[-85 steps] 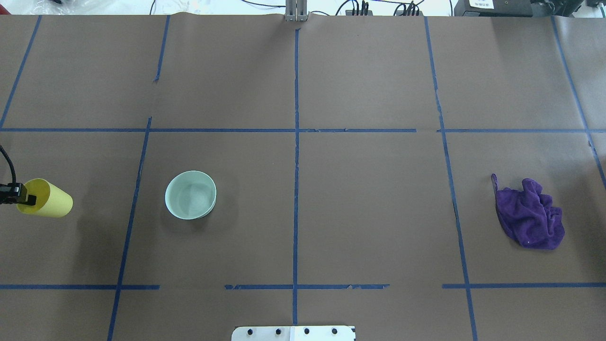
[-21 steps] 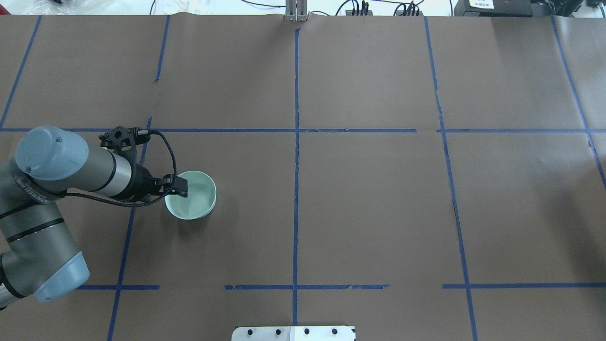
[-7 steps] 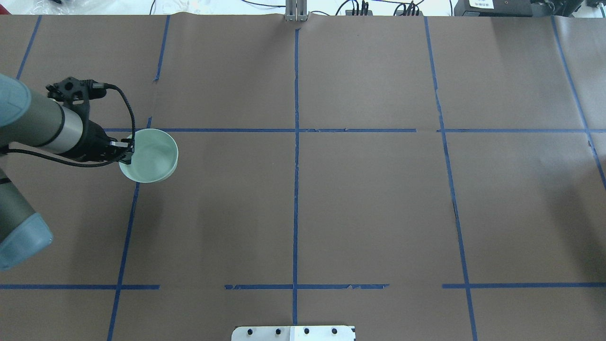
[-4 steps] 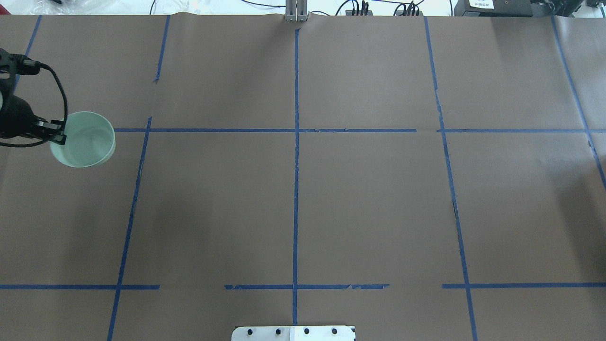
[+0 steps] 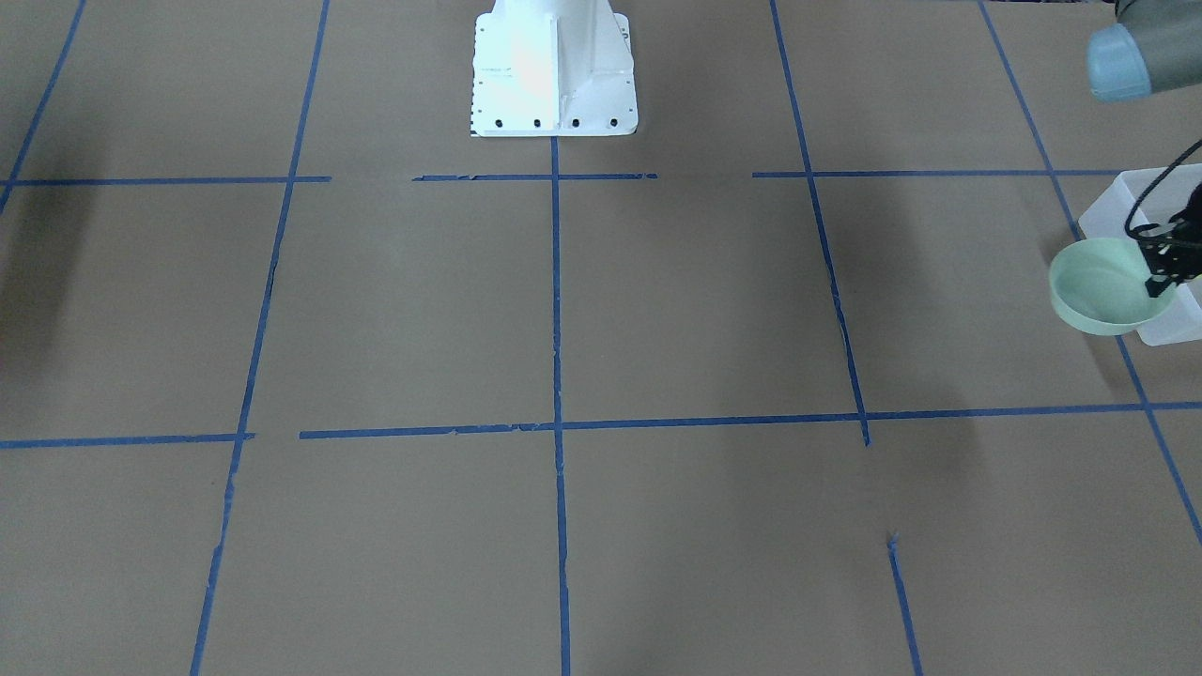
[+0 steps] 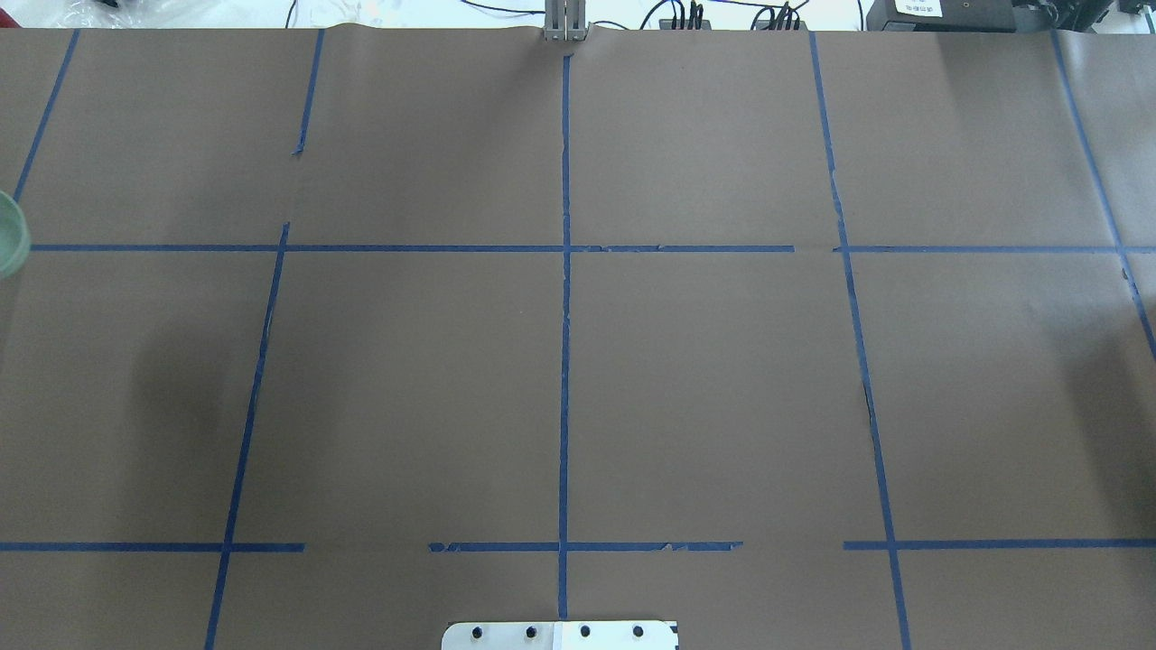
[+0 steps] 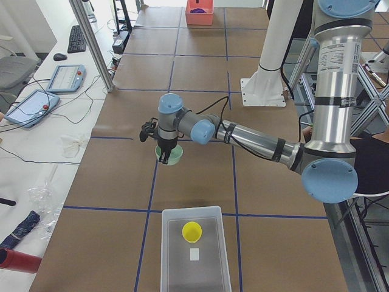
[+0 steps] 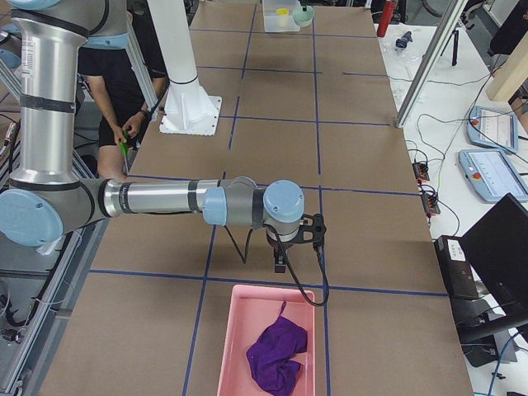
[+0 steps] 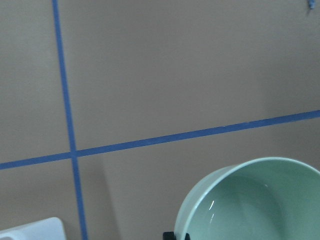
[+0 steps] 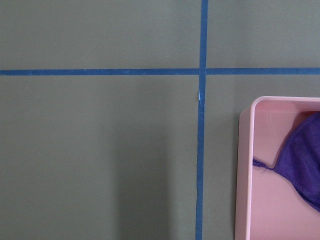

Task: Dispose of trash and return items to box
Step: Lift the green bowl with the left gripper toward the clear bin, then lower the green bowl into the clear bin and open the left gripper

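1. The left gripper [image 5: 1164, 274] is clamped on the rim of the mint-green bowl [image 5: 1101, 296]. The bowl hangs clear of the table, just beside the frosted white bin [image 7: 168, 255] and not yet over it.
2. A rim pinch probably lets the bowl tip, so carry it level and smoothly until the whole bowl is inside the walls.
3. The yellow cup [image 7: 192, 231] already stands near the bin's end closest to mid-table, so aim for the bare floor beside it.
4. Lower close to the floor before letting go.
5. The right gripper [image 8: 280, 262] hovers by the pink bin [image 8: 239, 330] that holds the purple cloth [image 8: 276, 356]. I cannot tell its opening.
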Available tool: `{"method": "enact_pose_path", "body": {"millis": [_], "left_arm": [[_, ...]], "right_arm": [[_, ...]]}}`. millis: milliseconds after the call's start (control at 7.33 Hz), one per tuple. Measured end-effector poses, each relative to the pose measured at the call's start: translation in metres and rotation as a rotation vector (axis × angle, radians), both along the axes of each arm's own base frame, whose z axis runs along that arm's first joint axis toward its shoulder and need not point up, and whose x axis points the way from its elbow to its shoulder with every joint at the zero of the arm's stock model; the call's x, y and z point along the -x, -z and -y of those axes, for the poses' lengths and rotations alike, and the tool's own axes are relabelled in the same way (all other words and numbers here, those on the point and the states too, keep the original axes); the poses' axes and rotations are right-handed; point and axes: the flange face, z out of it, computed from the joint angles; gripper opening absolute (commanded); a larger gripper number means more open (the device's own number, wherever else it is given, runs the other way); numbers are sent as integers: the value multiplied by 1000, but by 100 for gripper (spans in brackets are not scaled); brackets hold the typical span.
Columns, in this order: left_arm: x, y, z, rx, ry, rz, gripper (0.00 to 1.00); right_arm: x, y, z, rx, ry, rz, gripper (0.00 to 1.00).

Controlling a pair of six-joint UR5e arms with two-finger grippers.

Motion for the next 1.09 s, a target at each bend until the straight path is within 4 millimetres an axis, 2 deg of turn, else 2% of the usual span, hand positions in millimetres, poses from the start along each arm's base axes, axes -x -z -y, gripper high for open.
{"method": "enact_pose_path", "body": {"millis": [273,545,682,955,1091], "left_arm": [[78,-64,-6,-1,-22,62,0],[137,-127,-34,15,-58,121,0],[157,-155,-51,15,-72,162,0],[168,-209,-93,5,-77,209,0],[168,-230,-109,-4,-75,221,97]], "right_arm": [[0,2,1,35,-34,-3,100],[-2,6,2,28,-40,-34,100],[-3,6,2,25,-40,-47,100],[-4,5,1,24,-39,-60,100],[-4,4,0,25,-39,-63,100]]}}
